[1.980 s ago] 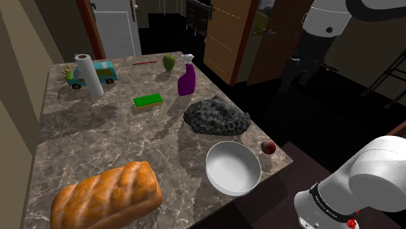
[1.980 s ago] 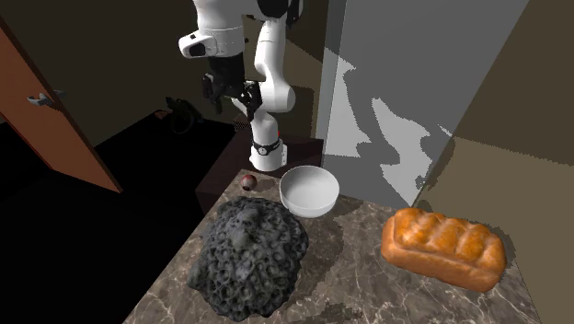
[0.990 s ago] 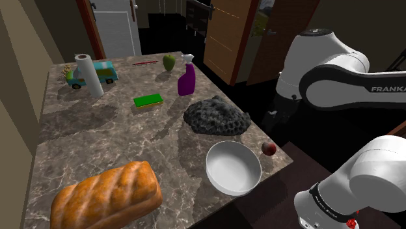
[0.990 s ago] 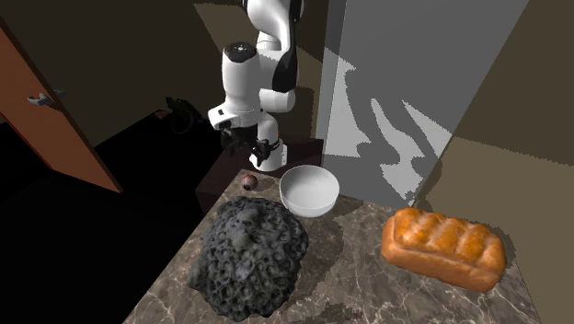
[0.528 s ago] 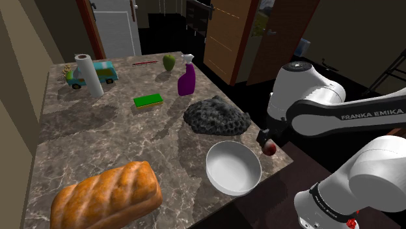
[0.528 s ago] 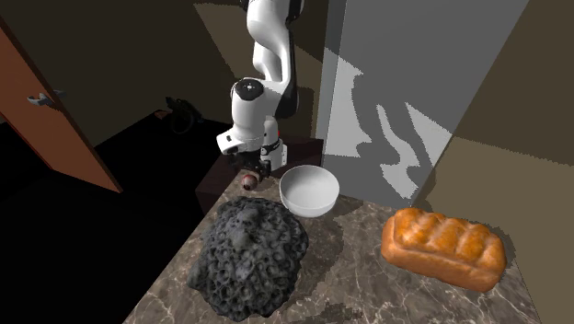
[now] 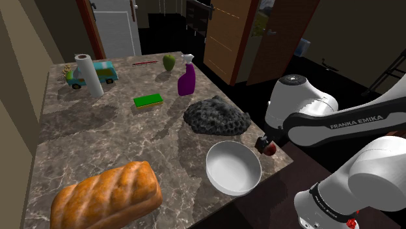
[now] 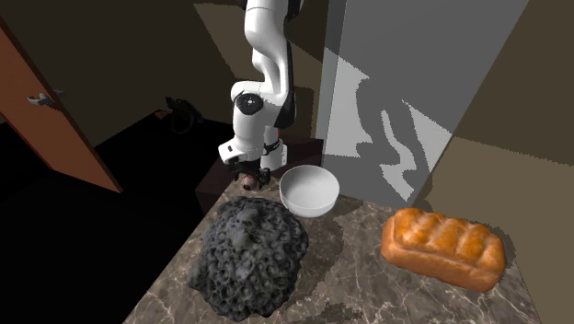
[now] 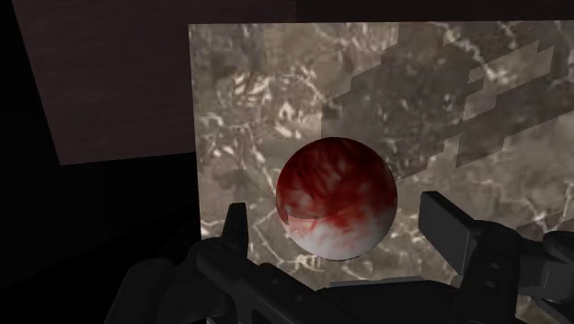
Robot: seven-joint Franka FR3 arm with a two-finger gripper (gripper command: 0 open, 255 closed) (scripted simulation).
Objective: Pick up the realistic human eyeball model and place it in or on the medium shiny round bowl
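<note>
Eyeball sits on the table corner, just beside the bowl on the shoulder view's right, between the gripper fingers, touching neither. Lumpy mound behind the bowl, loaf at near left. Spray bottle, sponge, paper roll and toy van at the far end.

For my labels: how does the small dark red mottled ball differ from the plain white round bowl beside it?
The dark red mottled ball is far smaller than the white round bowl. The ball is a closed sphere; the bowl is open. The open black gripper straddles the ball, not the bowl. Both are round and rest on the marble table.
</note>
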